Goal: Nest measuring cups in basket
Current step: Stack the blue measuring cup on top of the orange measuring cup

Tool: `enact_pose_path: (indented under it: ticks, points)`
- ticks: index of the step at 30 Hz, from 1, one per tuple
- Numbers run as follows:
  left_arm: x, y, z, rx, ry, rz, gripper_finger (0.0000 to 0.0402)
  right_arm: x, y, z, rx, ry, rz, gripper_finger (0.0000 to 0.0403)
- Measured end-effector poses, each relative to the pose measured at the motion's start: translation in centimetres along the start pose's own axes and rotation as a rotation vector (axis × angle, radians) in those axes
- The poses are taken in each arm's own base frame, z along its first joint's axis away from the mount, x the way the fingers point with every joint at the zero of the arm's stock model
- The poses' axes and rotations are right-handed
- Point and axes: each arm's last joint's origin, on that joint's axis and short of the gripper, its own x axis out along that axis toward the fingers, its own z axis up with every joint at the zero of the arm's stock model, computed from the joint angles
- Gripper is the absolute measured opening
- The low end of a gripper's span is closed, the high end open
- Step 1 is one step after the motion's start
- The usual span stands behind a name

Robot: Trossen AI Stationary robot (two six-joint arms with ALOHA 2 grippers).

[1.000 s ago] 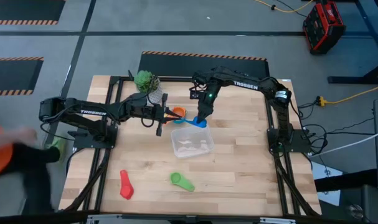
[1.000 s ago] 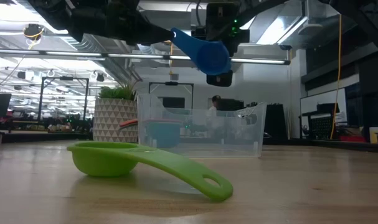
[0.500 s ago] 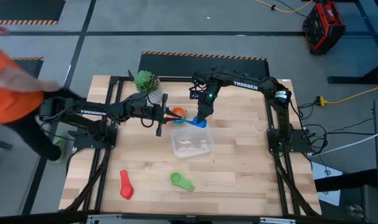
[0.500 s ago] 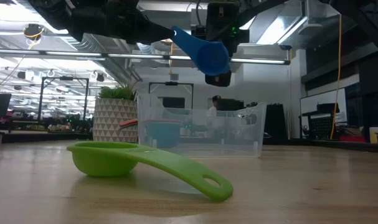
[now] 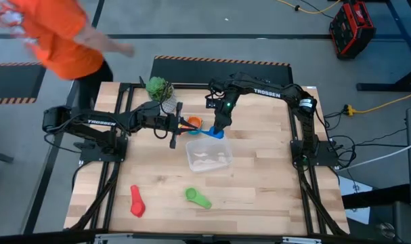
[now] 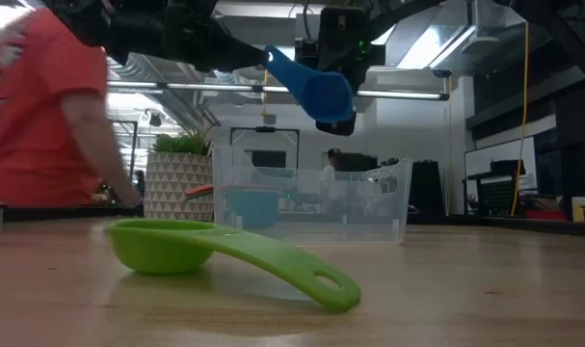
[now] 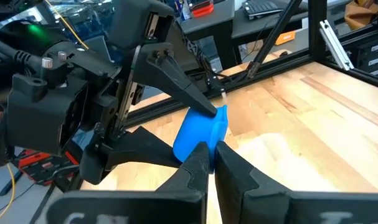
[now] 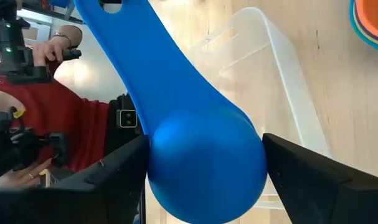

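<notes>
Blue measuring cup point(image 5: 217, 133) hangs just past the far edge of the clear basket point(image 5: 208, 155) in the high view, the right gripper point(image 5: 217, 129) directly over it. Left gripper point(image 5: 177, 125) reaches in from the left, beside a stack of orange and light blue cups point(image 5: 193, 124) near the potted plant point(image 5: 160, 90). Green cup point(image 5: 197, 197) and red cup point(image 5: 137, 201) lie well apart on the near boards. A person in orange point(image 5: 53, 27) stands off the far left corner.

Low view: blue cup point(image 6: 309, 85) is held in the air above the basket point(image 6: 311, 201), handle slanting up to the left. Green cup point(image 6: 232, 253) sits in front, bowl down on the wood.

Left wrist view: left gripper point(image 7: 207, 163) has its fingers pressed together on the end of the blue cup's handle; its bowl is beyond them, under the other arm.

Right wrist view: right gripper point(image 8: 204, 165) is spread wide, both fingers hugging the bowl of the blue cup point(image 8: 198, 149), basket point(image 8: 263, 93) below.
</notes>
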Motion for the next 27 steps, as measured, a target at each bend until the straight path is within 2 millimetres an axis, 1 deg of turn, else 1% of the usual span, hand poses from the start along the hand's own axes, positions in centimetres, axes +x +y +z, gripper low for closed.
enact_pose_path:
  ticks: [5, 13, 16, 27]
  points:
    - [0.0, 0.0, -0.1, -0.004, 0.009, 0.001, 0.0004, -1.1, -0.8, 0.0, -0.006, -0.037, 0.033, 0.0305]
    - [0.0, 0.0, -0.1, -0.004, 0.018, 0.016, 0.0004, -2.5, -1.8, -0.1, 0.017, -0.075, 0.027, 0.0305]
    - [0.0, 0.1, -0.1, -0.004, 0.022, 0.029, 0.0004, -2.6, -1.9, 0.0, 0.017, -0.081, 0.037, 0.0305]
    - [0.0, 0.1, 0.0, -0.002, 0.013, 0.036, 0.0004, -2.5, -1.8, 1.1, 0.036, -0.15, 0.049, 0.0304]
